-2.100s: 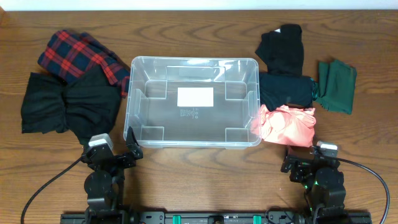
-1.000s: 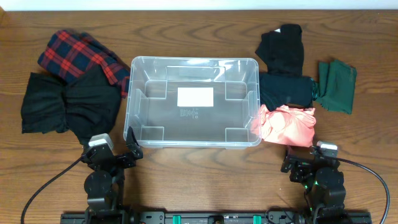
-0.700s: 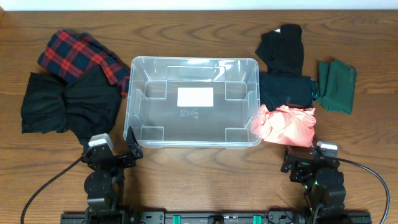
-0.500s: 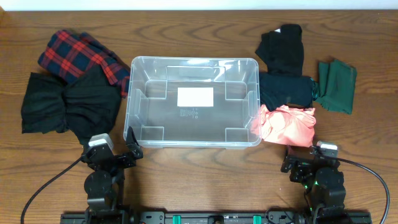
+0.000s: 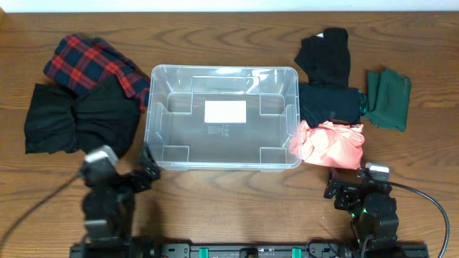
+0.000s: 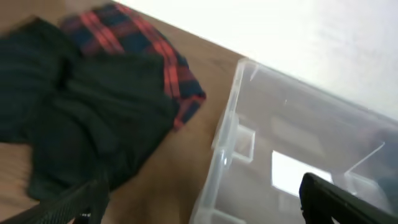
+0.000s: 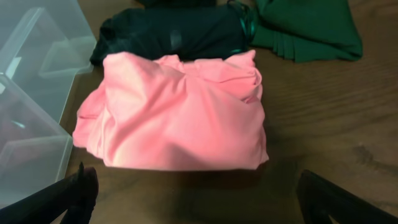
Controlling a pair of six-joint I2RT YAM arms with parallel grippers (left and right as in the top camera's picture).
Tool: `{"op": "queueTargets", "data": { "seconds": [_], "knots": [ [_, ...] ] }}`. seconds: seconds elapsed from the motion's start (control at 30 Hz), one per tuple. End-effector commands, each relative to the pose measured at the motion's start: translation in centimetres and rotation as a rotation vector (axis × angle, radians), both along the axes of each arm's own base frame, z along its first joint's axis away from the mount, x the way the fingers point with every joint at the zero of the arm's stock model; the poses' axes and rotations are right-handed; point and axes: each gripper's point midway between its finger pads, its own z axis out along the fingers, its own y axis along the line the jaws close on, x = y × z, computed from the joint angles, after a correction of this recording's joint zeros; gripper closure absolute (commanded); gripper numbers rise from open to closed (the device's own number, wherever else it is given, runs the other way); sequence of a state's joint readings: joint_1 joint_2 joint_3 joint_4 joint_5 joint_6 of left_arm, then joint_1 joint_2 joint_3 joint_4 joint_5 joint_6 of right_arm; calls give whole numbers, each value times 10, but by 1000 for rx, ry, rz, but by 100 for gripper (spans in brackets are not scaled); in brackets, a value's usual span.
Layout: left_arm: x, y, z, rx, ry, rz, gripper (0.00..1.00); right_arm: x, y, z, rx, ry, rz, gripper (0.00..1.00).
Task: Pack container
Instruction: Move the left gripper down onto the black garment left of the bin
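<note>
Broadly, the wooden table point(image 5: 229, 188) carries everything. The clear container point(image 5: 155, 115) sits at its centre, with a white label point(image 5: 225, 112) on its base. To its left lie a black garment point(image 5: 79, 123) and a plaid cloth point(image 5: 84, 61). To its right are black clothes point(image 5: 328, 104), a green piece point(image 5: 389, 97) and a folded pink garment point(image 7: 180, 118) just beside the near corner. My left end effector point(image 6: 205, 200) is spread apart near the container's near left corner. My right end effector point(image 7: 199, 198) is also spread, facing the pink garment.
</note>
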State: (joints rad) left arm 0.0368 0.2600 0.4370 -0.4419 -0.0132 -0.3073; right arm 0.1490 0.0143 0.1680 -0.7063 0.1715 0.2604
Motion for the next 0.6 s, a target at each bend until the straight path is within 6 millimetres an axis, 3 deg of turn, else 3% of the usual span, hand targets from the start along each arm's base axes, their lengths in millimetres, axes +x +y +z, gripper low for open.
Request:
{"op": "queueTargets", "data": {
  "seconds": [0.0,0.17,0.3,0.43,0.57],
  "knots": [
    [7,15,65,0,-7,94,2,0,-2,-1,12,-3,-17,1],
    [39,14,128,31,61,66,2,0,-2,-1,12,-3,-17,1],
    [63,21,153,179,87,31,2,0,-2,-1,12,-3,-17,1],
    [72,56,140,121,197,167,2,0,-2,-1,12,-3,-17,1],
    [69,107,97,-3,358,326,2,0,-2,-1,12,-3,-17,1]
  ]
}}
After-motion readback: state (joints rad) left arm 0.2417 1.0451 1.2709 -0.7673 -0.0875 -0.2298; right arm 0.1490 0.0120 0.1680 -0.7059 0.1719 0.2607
